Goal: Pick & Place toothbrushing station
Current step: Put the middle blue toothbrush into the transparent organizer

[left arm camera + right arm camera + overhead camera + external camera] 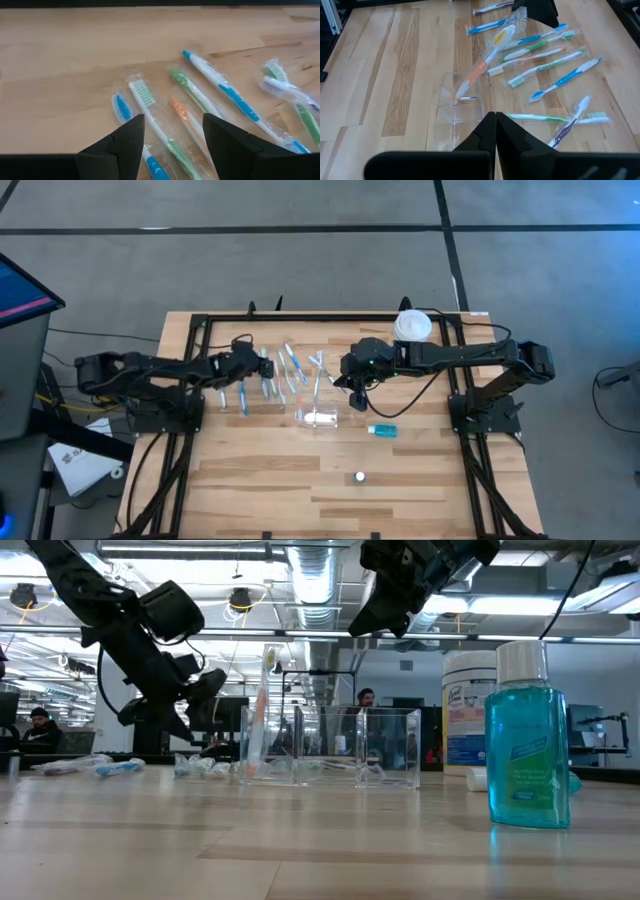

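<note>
The left claw (172,145) stood partly open and empty, low over the scattered wrapped toothbrushes (290,370) on the wooden surface (250,480). In the left wrist view its two dark fingers (130,137) bracketed a white-and-green toothbrush (150,115) and an orange one (185,117), neither yet touched.

The right claw (495,127) was fully closed with nothing in it. It hung above the clear holder (460,107), which sat near the middle of the surface, just beside the loose brushes. One orange-and-white toothbrush (482,62) already leaned tilted inside the holder. A small blue-filled bottle (381,430) lay on the surface near the holder, apart from the brushes. A large white tub (412,326) stood at the far edge and was not part of the step.

The step in hand appeared to be the pick of one further brush by the left arm. For a clean pick, the following would apply:

1. Centre the fingers on a single handle, not across two; the white-and-green and orange brushes lay close together and a double grip was likely.
2. Descend until the fingertips just reach the surface, since the brushes were thin and lay flat.
3. Close across the handle's narrow width. The wrappers looked slippery, so the grip should be confirmed before lifting.
4. Keep the right arm clear of the holder's mouth during transfer.
</note>
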Controlling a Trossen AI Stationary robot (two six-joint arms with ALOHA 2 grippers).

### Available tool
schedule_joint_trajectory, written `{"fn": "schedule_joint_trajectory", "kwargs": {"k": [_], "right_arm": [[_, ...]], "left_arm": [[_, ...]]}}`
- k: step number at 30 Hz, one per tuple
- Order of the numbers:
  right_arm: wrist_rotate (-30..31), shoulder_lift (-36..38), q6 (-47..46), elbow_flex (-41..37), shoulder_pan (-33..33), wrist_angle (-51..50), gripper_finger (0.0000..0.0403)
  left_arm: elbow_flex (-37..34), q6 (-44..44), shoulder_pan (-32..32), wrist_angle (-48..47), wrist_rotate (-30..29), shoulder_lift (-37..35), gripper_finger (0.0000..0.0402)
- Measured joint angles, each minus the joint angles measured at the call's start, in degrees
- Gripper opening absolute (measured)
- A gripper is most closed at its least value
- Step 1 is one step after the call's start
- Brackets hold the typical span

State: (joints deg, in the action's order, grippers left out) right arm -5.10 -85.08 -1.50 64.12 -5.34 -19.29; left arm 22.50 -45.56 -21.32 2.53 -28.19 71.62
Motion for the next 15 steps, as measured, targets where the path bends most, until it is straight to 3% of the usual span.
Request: {"fn": "schedule_joint_trajectory", "kwargs": {"k": [15], "right_arm": [[0.00, 0.00, -0.02, 0.00, 0.00, 0.00, 0.0000]], "left_arm": [[0.00, 0.13, -4.30, -0.17, 0.33, 2.42, 0.0195]]}}
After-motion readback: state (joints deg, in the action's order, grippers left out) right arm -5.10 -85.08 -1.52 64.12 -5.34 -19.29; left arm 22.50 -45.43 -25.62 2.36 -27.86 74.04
